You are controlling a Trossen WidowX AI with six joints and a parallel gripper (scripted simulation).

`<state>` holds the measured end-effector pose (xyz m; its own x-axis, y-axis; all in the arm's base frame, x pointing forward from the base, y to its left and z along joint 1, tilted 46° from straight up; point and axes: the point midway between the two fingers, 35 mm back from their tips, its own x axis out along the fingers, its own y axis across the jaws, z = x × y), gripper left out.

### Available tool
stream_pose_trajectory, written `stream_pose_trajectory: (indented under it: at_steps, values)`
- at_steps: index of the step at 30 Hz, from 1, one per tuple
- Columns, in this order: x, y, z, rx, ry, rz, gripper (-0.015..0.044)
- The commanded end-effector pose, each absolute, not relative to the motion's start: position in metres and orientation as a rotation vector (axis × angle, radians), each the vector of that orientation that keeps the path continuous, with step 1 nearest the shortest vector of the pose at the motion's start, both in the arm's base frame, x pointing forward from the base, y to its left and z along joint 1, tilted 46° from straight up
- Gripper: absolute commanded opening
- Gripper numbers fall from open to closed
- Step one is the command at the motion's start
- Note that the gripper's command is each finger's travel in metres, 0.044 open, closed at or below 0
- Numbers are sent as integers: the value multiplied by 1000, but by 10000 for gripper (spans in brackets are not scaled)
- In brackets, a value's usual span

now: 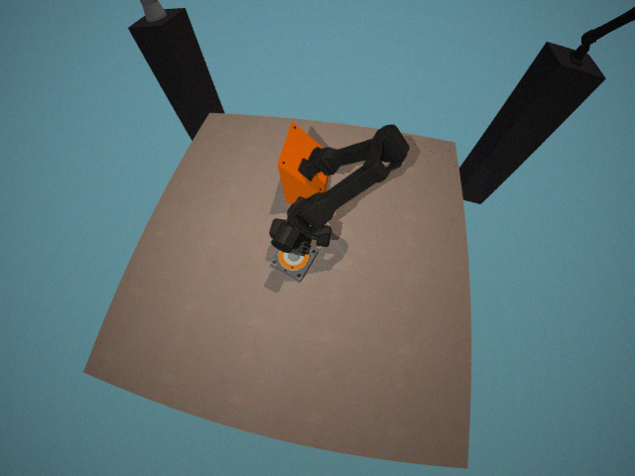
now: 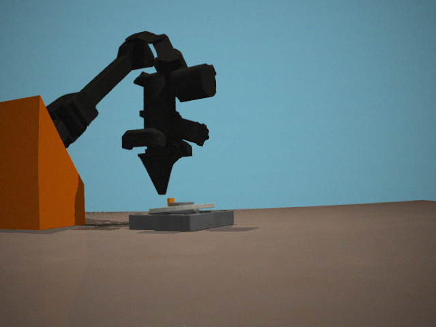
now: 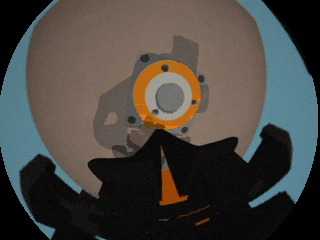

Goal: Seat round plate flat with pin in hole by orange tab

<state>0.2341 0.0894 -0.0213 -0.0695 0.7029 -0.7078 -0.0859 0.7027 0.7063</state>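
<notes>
Exterior view: brown table carries the orange mount block at left, with the black arm reaching out from it and bending down so the wrist points straight at the fixture. Gripper hangs just above the plate, not touching, jaws fully closed to a single point with nothing between them. Grey square base sits flat on the table near the block. Round plate lies on it tilted, right edge higher than left, so not flat. Orange tab stands up at the plate's left side, just below and slightly right of the fingertips. Wrist view shows the plate's orange ring around the grey post, with small holes in the ring. Pin itself can't be made out in any view.
</notes>
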Motion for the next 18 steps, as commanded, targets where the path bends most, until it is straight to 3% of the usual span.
stream_pose_trajectory:
  at_steps: [1,18]
  values:
    - [229,99,-30,540,1523,706,0]
    - [241,113,-19,541,1522,707,0]
